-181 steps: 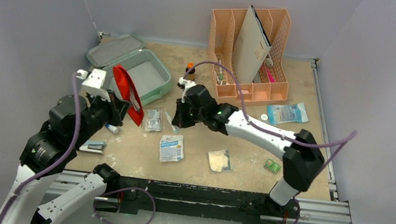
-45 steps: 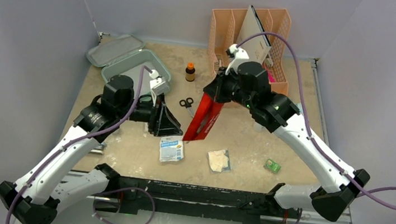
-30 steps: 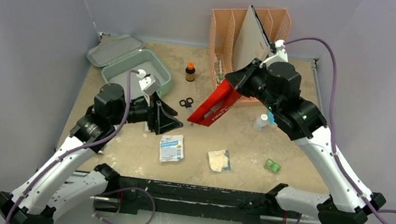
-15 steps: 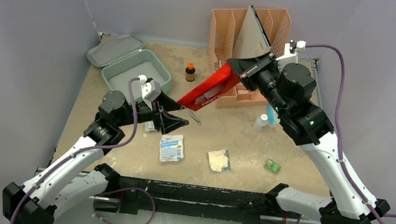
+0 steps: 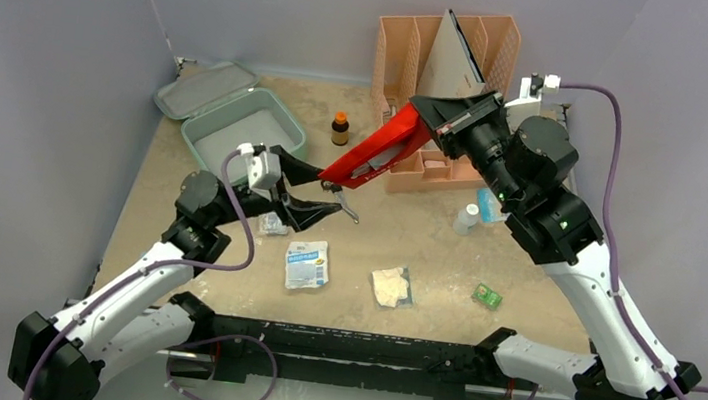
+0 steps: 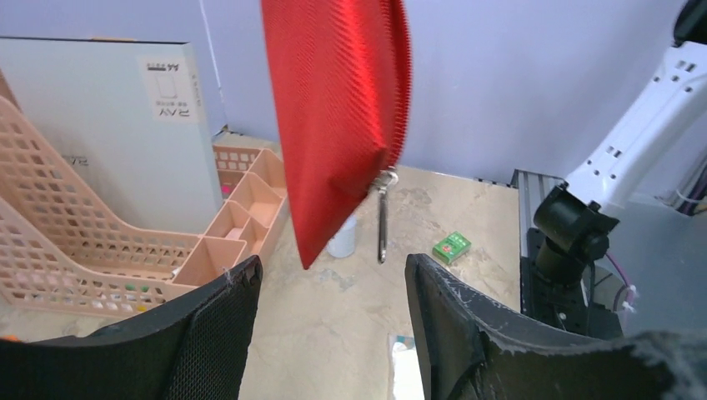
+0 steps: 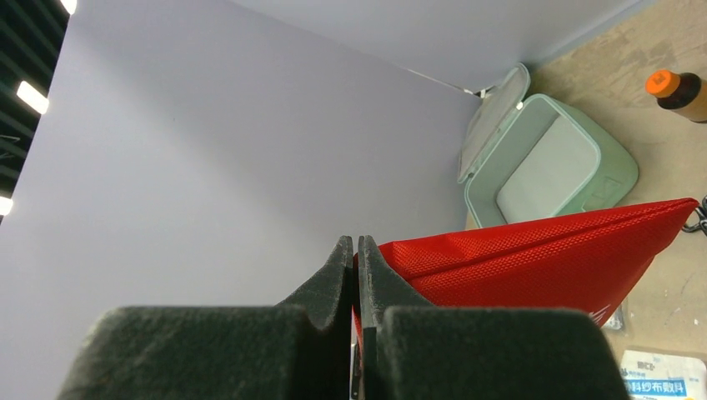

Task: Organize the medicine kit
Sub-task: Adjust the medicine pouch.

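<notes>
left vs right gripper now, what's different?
The left gripper is open; the right gripper is shut on the red pouch. The left gripper is low and empty near the pouch's lower corner; the right gripper is raised, pinching its upper edge. Both face the same pouch.

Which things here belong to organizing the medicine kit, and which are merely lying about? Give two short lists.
Likely for the job: open mint-green plastic medicine kit; red fabric pouch; orange-capped brown bottle; blue-and-white sachet; small green box.
Lying about: peach-orange plastic file organizer; grey booklet standing in it.
</notes>
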